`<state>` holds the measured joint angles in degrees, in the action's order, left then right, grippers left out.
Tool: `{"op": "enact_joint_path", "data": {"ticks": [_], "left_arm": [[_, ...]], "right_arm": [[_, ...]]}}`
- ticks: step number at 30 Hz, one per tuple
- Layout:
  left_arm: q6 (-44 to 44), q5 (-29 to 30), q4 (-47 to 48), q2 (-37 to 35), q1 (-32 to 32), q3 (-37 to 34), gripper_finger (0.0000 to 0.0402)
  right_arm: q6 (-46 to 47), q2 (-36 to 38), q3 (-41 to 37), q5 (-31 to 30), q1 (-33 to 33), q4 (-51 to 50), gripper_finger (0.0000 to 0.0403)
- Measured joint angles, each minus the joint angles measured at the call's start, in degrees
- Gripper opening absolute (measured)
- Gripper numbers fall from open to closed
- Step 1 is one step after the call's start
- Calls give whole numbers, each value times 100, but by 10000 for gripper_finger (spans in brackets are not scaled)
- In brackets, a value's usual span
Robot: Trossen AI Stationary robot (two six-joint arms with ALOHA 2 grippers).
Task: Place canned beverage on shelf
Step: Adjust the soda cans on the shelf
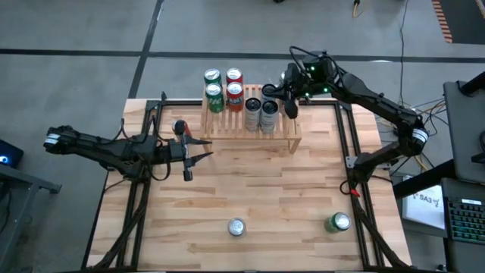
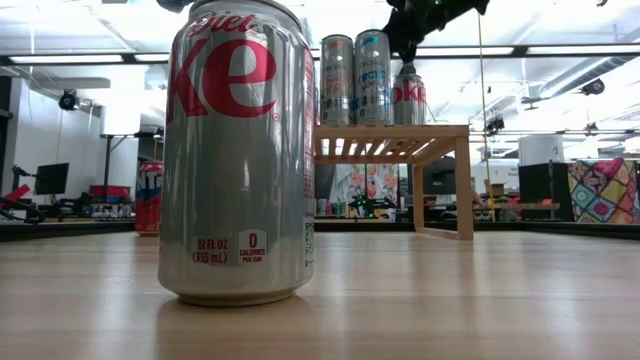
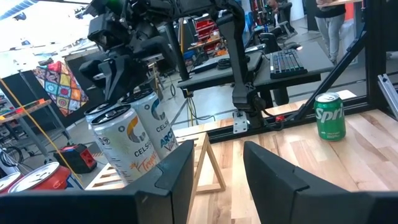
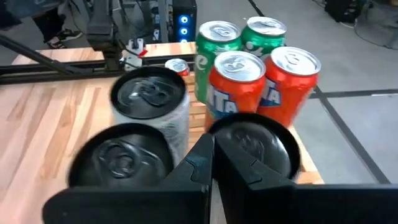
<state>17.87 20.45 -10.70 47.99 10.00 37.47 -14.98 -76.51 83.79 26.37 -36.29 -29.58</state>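
Seen from above, a light-wood desk (image 1: 250,197) with two dark arms reaching in. On the left, the left gripper (image 1: 198,150) hovering over bare boards just left of the shelf (image 1: 250,127) — fingers (image 3: 273,177) part open, a clear gap between them, nothing held. Just behind it, a small red-topped can (image 1: 180,127) standing on the desk.

At the far middle of the desk, the low slatted shelf, carrying two green cans (image 1: 214,89) and two red cans (image 1: 234,87) at its left end, then three silver cans (image 1: 261,113) close together near the middle. Above the right part of the shelf, the right gripper (image 1: 292,106) — fingers (image 4: 205,165) pressed shut, tips poised just above the dark can tops, gripping nothing.

Along the near edge, a silver Diet Coke can (image 1: 237,227) upright at centre, looming large in the low view, and a green Sprite can (image 1: 338,222) upright well to its right. Neither near can on the shelf.
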Motion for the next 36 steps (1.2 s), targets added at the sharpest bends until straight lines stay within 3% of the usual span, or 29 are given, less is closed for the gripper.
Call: {"op": "enact_joint_path", "data": {"ticks": [8, 18, 23, 36], "left_arm": [[2, 2, 0, 0, 1, 0, 125], [50, 2, 1, 0, 0, 0, 125], [97, 0, 2, 0, 2, 0, 125], [111, 2, 2, 0, 0, 0, 125]], "right_arm": [[-53, 0, 98, -761, 155, 11, 9], [28, -1, 270, -897, 155, 7, 9], [149, -55, 273, -1571, 204, -35, 9], [204, -59, 260, -1610, 345, -31, 9]]}}
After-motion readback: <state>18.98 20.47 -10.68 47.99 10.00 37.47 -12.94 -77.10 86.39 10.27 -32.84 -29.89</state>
